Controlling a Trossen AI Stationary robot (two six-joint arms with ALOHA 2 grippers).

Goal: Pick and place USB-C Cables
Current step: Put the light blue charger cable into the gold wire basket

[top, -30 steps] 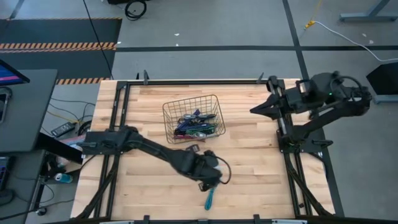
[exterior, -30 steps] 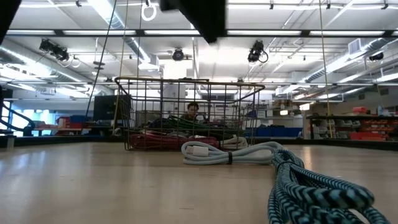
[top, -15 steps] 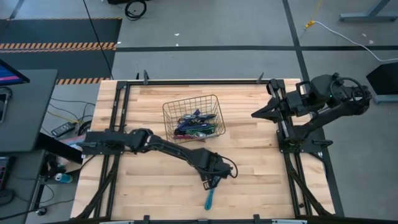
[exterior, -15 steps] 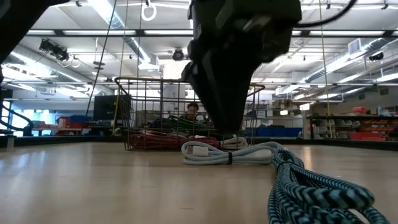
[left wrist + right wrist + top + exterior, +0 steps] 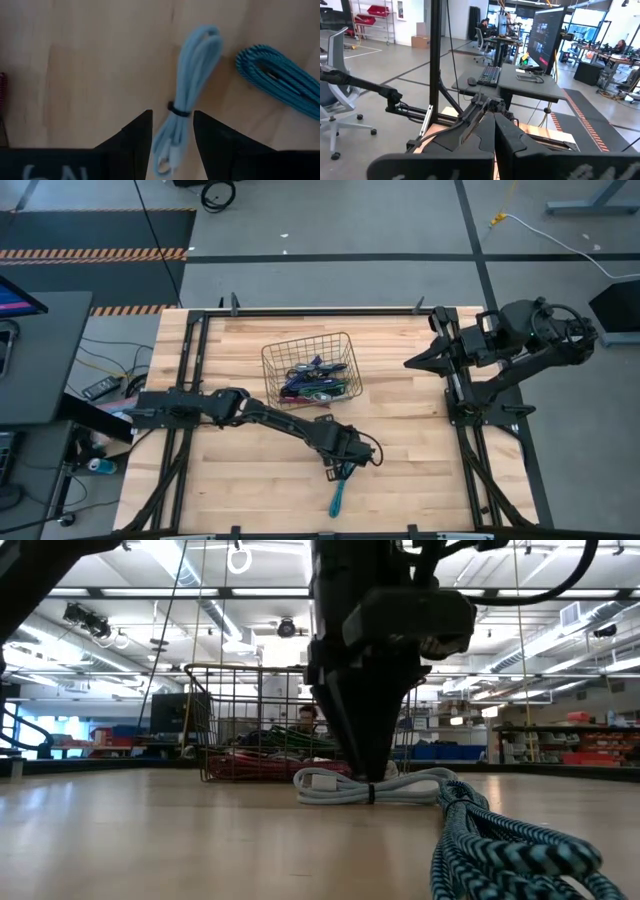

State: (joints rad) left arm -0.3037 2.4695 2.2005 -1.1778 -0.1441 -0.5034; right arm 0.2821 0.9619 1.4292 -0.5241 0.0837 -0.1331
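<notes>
A pale blue bundled USB-C cable [image 5: 192, 75], tied at its middle with a dark band, lies flat on the wooden table [image 5: 230, 480]. My left gripper [image 5: 172, 137] points down over its connector end. It is open, with one finger on each side of the bundle, low by the table [image 5: 368, 772]. A teal braided cable [image 5: 280, 80] lies just beside it, toward the near edge [image 5: 337, 498]. Several more cables lie in the wire basket [image 5: 310, 368]. My right gripper [image 5: 408, 360] is shut and held high at the table's right side.
The wire basket [image 5: 300, 720] stands on the table just beyond the pale cable. Black frame rails [image 5: 190, 380] run along the table's left and right sides. Bare wood lies right of the left arm. A person sits in the room beyond the basket.
My left gripper has come down from well above the table to just over the pale blue cable, shifting slightly toward the table's right and near edges. The cables have stayed where they were.
</notes>
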